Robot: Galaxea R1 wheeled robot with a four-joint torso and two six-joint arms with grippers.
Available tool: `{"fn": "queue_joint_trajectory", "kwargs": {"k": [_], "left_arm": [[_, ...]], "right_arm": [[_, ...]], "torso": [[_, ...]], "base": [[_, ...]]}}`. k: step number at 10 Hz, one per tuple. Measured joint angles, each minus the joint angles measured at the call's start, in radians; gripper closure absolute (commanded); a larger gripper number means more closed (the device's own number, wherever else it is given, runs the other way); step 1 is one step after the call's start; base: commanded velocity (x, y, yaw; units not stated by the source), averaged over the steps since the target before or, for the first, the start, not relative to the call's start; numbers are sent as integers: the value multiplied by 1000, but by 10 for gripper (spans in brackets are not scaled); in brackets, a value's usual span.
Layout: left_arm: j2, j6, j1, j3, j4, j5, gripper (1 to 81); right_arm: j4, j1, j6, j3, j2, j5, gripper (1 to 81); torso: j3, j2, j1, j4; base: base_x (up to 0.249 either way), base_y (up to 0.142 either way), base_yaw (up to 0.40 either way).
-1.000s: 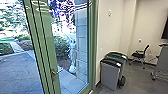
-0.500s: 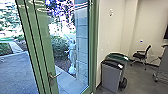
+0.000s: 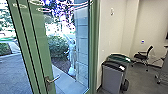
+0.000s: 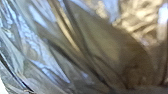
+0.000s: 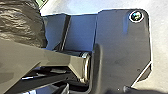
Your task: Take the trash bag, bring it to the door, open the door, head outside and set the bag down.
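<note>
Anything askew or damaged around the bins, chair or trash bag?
Nothing stands out. The two bins stand upright by the wall, the chair is on its feet, and the trash bag is wrinkled, with no tear that I can see.

bright daylight beyond glass door (image 3: 41, 50); ring-shaped glare across top.

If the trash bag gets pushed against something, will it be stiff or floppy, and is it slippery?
The trash bag will probably give and fold rather than hold its shape, since its film is creased all over. The glossy sheen suggests it could slide a little on contact. I can't judge its weight from these views.
</note>
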Motion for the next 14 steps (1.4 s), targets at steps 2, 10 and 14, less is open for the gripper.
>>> {"fn": "queue_joint_trajectory", "kwargs": {"k": [2, 10, 14], "left_arm": [[1, 0, 0, 0, 0, 0, 811], [1, 0, 0, 0, 1, 0, 811], [0, 0, 0, 0, 1, 0, 811]], "right_arm": [[0, 0, 0, 0, 0, 0, 10], [0, 0, 0, -1, 0, 0, 10], [0, 0, 0, -1, 0, 0, 10]], "torso": [[0, 0, 0, 0], [0, 0, 0, 0], [0, 0, 0, 0]], "base": [[146, 0, 0], [141, 0, 0], [117, 0, 0]]}}
